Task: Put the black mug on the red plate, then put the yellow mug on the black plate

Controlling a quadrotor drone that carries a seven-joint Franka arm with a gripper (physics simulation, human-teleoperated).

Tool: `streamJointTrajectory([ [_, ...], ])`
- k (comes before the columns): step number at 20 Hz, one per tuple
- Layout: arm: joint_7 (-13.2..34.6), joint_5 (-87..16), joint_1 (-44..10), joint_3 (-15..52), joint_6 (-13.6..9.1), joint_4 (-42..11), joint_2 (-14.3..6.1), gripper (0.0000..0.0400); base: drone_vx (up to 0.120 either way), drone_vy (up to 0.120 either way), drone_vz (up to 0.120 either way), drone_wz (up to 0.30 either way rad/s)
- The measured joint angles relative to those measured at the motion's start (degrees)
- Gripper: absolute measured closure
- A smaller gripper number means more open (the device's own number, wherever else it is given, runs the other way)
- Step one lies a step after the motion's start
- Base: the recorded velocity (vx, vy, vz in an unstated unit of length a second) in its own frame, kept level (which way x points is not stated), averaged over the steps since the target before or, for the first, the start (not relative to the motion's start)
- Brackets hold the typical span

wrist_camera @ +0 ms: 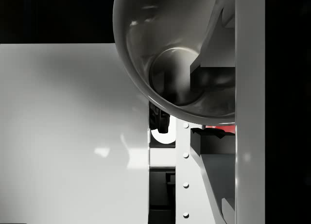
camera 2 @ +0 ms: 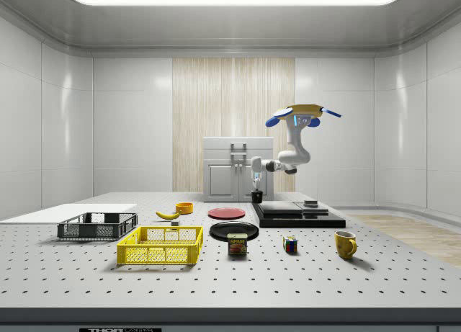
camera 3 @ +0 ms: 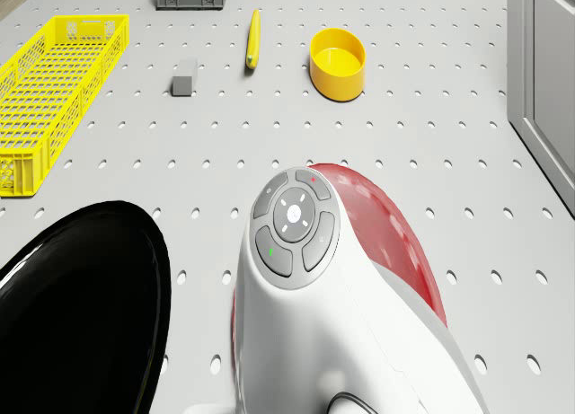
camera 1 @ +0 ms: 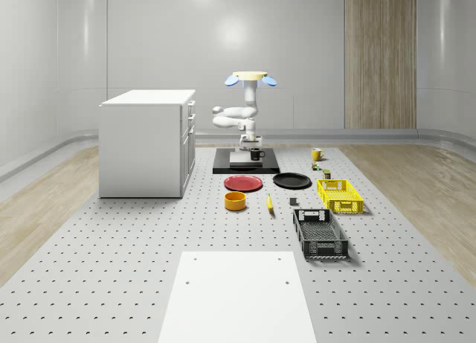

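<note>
My fingers straddle the wall of the black mug. One is inside the mug and the other outside it, and they are closed down to that wall's thickness. The gripper points straight down from the arm.

The drone hovers over the black platform at the far end of the table, with the arm folded beneath it. In the whole-scene view the mug sits at the platform's 1 o'clock part. It stands upright with its long axis vertical and its mouth up. Its handle points to 3 o'clock in that view.

I cannot tell whether the mug's base rests on the platform or hangs just clear of it. In the side view the mug shows as a small dark shape at the platform's left edge.

From the mug in the whole-scene view:
- The red plate lies at about 7 o'clock, on the table just beyond the platform's edge.
- The black plate lies at about 4 o'clock, just beside the red one but apart from it.
- The yellow mug stands at 3 o'clock, well apart, with its handle toward 3 o'clock.

In the drone view my own wrist covers much of the red plate, and the black plate is cut off at the frame's edge. In the wrist view the mug's rim is cropped, and only a red sliver peeps past my finger.
</note>
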Motion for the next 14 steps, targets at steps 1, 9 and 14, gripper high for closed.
streamJointTrajectory([
  [1,0.02,0.03,-0.03,0.01,0.07,0.00,-0.08,0.0290,0.120,-0.120,0.000,0.000],
  [9,0.17,0.29,-0.21,0.12,0.63,0.04,-0.67,0.0290,0.120,-0.120,0.000,0.000],
  [14,0.26,0.44,-0.32,0.18,0.95,0.06,-1.02,0.0290,0.120,-0.080,0.000,0.000],
])
